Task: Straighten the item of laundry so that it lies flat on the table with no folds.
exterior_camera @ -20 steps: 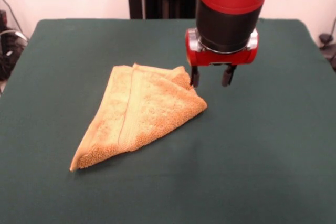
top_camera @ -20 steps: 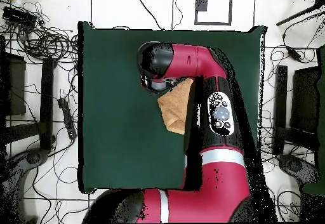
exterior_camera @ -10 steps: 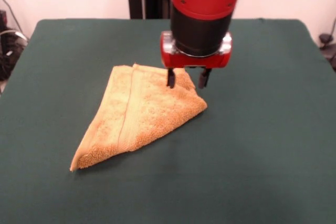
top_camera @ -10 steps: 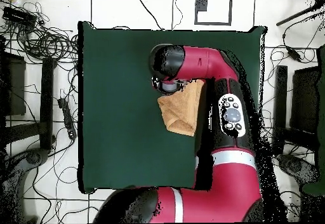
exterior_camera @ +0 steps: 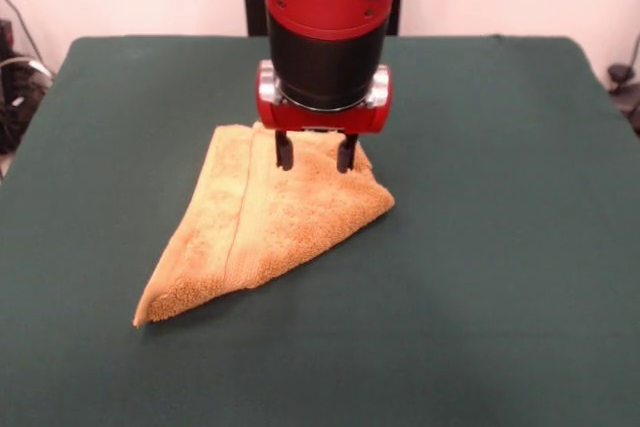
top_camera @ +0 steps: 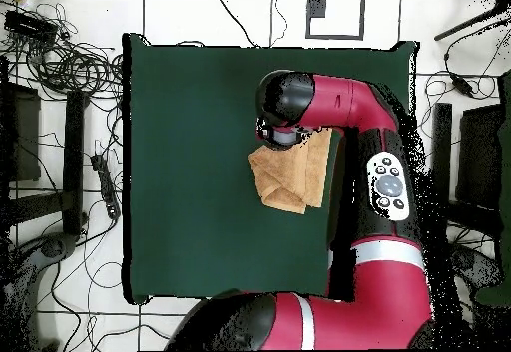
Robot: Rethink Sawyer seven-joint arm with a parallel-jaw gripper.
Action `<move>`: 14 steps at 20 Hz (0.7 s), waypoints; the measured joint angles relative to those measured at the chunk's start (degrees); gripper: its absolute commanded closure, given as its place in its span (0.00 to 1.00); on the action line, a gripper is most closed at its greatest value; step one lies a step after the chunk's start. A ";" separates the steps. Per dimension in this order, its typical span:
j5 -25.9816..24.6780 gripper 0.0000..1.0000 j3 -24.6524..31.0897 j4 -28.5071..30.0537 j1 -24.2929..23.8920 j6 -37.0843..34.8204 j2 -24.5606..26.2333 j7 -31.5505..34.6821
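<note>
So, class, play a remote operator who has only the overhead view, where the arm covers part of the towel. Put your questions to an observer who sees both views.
Operator: Is the gripper open or shut?
Observer: Open. In the front view the gripper shows two fingers apart, over the towel's far edge.
Operator: What shape is the towel?
Observer: Folded into a rough triangle, its point toward the camera at the picture's left.
Operator: Is the cloth lifted anywhere?
Observer: No; it lies on the table, ungripped.
</note>
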State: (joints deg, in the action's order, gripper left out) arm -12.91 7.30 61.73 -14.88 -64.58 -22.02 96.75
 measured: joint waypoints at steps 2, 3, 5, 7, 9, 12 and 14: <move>0.11 0.00 0.01 0.15 -0.02 0.27 0.00 0.00; 0.19 0.00 0.02 0.21 -0.01 0.27 0.00 0.00; 0.71 0.00 0.15 0.39 0.02 0.28 0.01 0.00; 1.52 0.00 0.33 0.46 0.25 0.28 0.06 0.00; 2.01 0.00 0.54 0.46 0.54 0.28 0.11 0.00; 2.52 0.00 0.81 0.46 1.04 0.28 0.21 0.00; 2.94 0.00 0.86 0.46 1.49 0.28 0.29 0.00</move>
State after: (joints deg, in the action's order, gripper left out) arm -9.97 8.16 62.20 -13.39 -64.29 -21.73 96.75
